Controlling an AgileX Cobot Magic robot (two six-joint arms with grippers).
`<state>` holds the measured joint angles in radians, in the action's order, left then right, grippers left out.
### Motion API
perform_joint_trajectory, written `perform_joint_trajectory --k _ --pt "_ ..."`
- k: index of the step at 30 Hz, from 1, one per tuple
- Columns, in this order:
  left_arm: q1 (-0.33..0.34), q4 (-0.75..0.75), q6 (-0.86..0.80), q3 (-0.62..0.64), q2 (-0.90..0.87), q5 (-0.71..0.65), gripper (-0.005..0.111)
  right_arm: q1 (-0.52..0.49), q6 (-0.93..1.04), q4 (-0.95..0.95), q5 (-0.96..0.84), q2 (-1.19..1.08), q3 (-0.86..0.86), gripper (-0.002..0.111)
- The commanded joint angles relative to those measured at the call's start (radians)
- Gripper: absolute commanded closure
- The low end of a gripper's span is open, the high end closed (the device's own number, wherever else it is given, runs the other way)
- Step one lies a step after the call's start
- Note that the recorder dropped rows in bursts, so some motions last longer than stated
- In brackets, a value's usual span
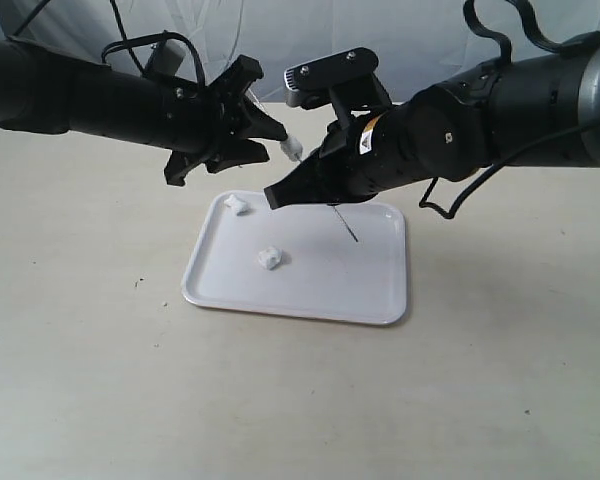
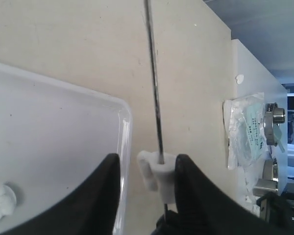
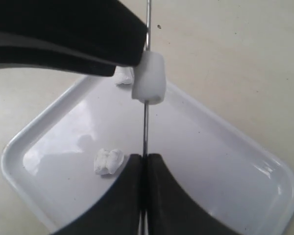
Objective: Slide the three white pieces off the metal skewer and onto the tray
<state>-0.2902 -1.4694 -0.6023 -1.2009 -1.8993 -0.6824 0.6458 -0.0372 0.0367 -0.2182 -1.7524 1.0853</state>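
Right gripper (image 3: 143,159) pinches skewer (image 3: 145,129); arm label (image 1: 367,143) unreadable.

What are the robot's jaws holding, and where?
The right gripper pinches the metal skewer on its bare shaft, apart from the white piece. The left gripper has its jaws around that piece, not yet clamped.

My black arms (image 1: 90,95)
Matte shells, looping black cables (image 1: 500,40), yellow label (image 1: 366,143) near my right hand (image 1: 277,196), wedge-shaped fingers (image 3: 130,196).
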Motion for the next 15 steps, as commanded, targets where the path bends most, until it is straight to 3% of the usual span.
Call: perform_joint_trajectory --k 1,15 --pt "-0.002 -0.038 -0.011 -0.003 -0.002 0.007 0.074 -0.005 0.0 0.002 0.017 0.002 -0.002 0.109" --pt "-0.012 -0.09 -0.034 -0.003 -0.002 -0.017 0.074 -0.005 -0.002 0.018 0.041 0.002 -0.002 0.109"
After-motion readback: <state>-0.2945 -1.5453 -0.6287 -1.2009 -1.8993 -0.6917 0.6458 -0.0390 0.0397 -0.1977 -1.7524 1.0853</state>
